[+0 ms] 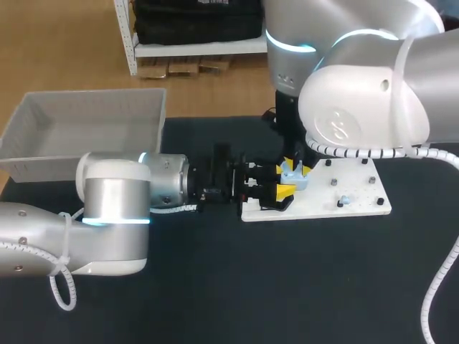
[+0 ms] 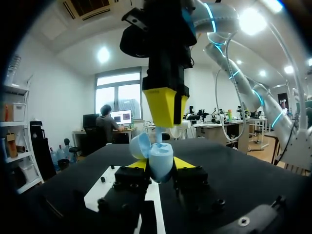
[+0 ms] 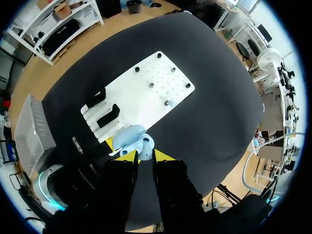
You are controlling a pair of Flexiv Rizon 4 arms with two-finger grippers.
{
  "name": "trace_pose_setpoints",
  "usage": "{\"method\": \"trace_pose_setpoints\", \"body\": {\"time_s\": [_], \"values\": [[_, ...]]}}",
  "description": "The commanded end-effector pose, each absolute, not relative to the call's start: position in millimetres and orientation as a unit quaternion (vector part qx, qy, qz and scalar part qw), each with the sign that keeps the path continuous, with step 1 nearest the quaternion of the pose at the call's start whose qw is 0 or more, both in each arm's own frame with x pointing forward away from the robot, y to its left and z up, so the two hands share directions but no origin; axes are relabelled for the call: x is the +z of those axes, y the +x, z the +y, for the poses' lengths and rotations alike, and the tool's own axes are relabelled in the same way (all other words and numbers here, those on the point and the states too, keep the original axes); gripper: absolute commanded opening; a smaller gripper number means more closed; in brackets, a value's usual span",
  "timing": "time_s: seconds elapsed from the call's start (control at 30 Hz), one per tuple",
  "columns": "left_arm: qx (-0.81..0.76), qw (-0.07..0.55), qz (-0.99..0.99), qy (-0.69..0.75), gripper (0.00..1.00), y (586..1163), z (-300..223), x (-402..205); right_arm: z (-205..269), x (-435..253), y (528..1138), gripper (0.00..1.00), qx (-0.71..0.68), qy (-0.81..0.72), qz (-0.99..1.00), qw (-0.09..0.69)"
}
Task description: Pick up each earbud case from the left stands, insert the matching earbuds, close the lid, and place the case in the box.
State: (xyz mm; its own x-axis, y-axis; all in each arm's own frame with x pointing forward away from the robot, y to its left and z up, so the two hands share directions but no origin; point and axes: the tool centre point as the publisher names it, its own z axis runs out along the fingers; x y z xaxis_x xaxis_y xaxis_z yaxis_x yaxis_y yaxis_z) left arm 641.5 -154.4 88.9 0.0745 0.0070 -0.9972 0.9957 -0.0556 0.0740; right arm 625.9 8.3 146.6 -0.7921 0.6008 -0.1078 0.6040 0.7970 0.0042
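Observation:
A light blue earbud case (image 1: 292, 177) with its lid open is held over the near left corner of the white board (image 1: 358, 190). My left gripper (image 1: 287, 185) is shut on it from the sides. In the left wrist view the case (image 2: 161, 161) sits between that gripper's yellow tips. My right gripper (image 2: 165, 114) comes down from above, shut on a small earbud (image 2: 159, 138) right at the case's opening. In the right wrist view the case (image 3: 127, 138) and the earbud (image 3: 147, 144) lie just ahead of the right gripper (image 3: 144, 153). Another blue earbud (image 1: 345, 200) rests on the board.
A pale box (image 1: 43, 154) stands at the back left of the black table. Two black stands (image 3: 97, 97) sit on the board's left end, beside the case. Several small black pegs (image 3: 151, 85) stick up from the board (image 3: 161, 73).

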Motion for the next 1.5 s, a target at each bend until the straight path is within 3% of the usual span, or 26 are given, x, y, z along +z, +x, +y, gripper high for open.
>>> {"method": "trace_pose_setpoints", "body": {"time_s": [0.03, 1.5], "values": [[-0.491, 0.503, 0.47, 0.534, 0.0, 640.9, -155.4, 88.4, 7.9, 146.8, 626.5, 0.0, -0.015, 0.319, 0.946, 0.051], [-0.491, 0.503, 0.47, 0.534, 0.0, 640.9, -155.4, 88.4, 8.3, 133.3, 629.4, 0.0, -0.011, 0.319, 0.947, 0.039]]}}
